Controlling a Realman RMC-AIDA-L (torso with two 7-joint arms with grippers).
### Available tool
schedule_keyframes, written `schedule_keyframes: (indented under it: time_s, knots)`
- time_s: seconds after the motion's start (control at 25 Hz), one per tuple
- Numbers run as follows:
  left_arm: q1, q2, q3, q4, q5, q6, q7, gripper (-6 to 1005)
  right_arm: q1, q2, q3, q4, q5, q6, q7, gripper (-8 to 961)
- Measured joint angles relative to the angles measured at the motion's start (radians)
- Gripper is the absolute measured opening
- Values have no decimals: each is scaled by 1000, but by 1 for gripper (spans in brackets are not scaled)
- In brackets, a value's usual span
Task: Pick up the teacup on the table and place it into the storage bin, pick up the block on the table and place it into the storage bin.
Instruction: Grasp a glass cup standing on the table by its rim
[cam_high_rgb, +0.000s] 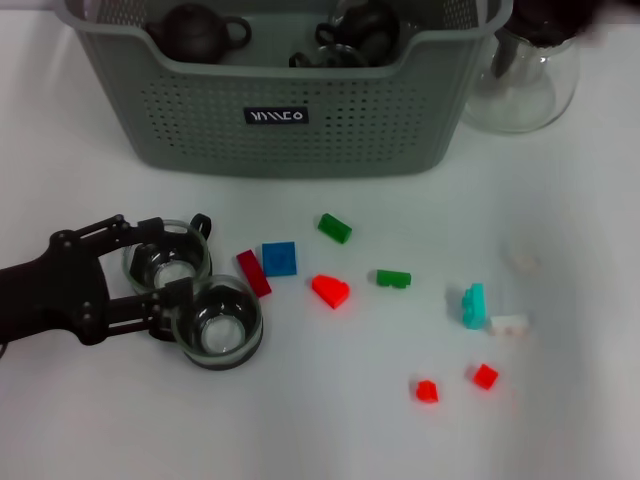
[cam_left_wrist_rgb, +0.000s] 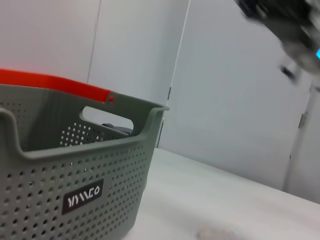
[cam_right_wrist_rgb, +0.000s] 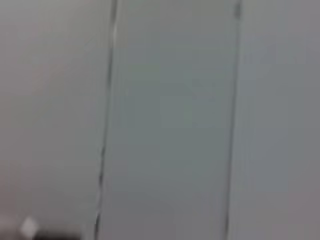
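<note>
**On the white table, the left claw straddled a glass teacup**

Near the robot's left side of the table (cam_high_rgb: 560, 440), the black left claw (cam_high_rgb: 165, 265) lay low and level, its two fingers spread wide. One finger ran along the far rim of a clear glass teacup (cam_high_rgb: 168, 262); the other reached between that cup and a second glass teacup (cam_high_rgb: 217, 322), which stood touching or almost touching the first, nearer the robot. The claw framed the farther cup but did not look clamped on it; I could not tell whether the fingers pressed the glass.

Beyond the cups stood the storage bin (cam_high_rgb: 290, 120), grey-green with perforated sides, two dark teapots (cam_high_rgb: 197, 32) already inside. Small blocks lay scattered to the right: a red bar (cam_high_rgb: 254, 273) just beside the cups, a blue square (cam_high_rgb: 279, 258), green (cam_high_rgb: 335, 228), red (cam_high_rgb: 330, 291) and teal (cam_high_rgb: 473, 305) pieces farther off. A glass pitcher (cam_high_rgb: 520, 75) stood beside the bin.

To do this step well, the claw probably needed to close gently and squarely across the cup's wall, since glass is slippery, then lift straight up so the neighbouring cup was not dragged or tipped.

The right arm was a dark blur at the upper right.
</note>
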Motion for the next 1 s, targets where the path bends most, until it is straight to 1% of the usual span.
schedule_keyframes:
  time_s: [0.04,0.12,0.24,0.32,0.4,0.44,0.48,0.56,0.6,0.64,0.76,0.8,0.84,0.88,0.92,0.96,1.0]
  knots:
    - [0,1,0,1,0,0,0,841,-34,-4,11,13,-20,-43,-24,433]
    - [-3,1,0,1,-1,-4,0,835,-86,-9,38,57,-125,-133,-81,435]
    - [-15,1,2,-3,2,-14,-2,826,-128,2,97,163,-284,-187,-173,437]
    - [-19,2,6,-4,4,-12,-3,821,-129,2,152,268,-347,-189,-226,436]
    - [-22,4,9,3,4,3,-5,815,-113,-14,195,375,-380,-198,-262,436]
    - [-22,5,14,19,5,21,-13,812,-103,-25,214,430,-396,-205,-285,457]
    - [-23,6,20,43,6,38,-27,809,-97,-33,224,458,-411,-208,-303,479]
    - [-25,5,41,116,6,78,-92,803,-92,-36,237,479,-440,-206,-338,522]
    - [-26,-4,72,205,7,101,-172,800,-91,-34,241,477,-450,-205,-346,543]
    - [-27,-10,91,257,7,111,-224,797,-89,-32,245,474,-457,-205,-350,565]
    - [-25,-65,230,569,46,95,-443,789,-72,-30,261,477,-461,-203,-353,744]
    - [-28,-79,357,740,92,89,-571,786,-57,-30,271,483,-463,-196,-350,804]
    - [-28,-79,357,740,92,89,-571,783,-57,-30,271,483,-463,-196,-350,809]
    - [-32,-75,412,790,107,90,-614,780,-52,-31,273,484,-464,-192,-348,814]
    - [-32,-75,412,790,107,90,-614,777,-48,-31,273,486,-464,-186,-346,820]
    - [-50,-70,548,897,168,93,-716,774,-44,-31,274,488,-464,-179,-345,825]
    - [-50,-70,548,897,168,93,-716,772,-41,-31,274,490,-465,-173,-344,830]
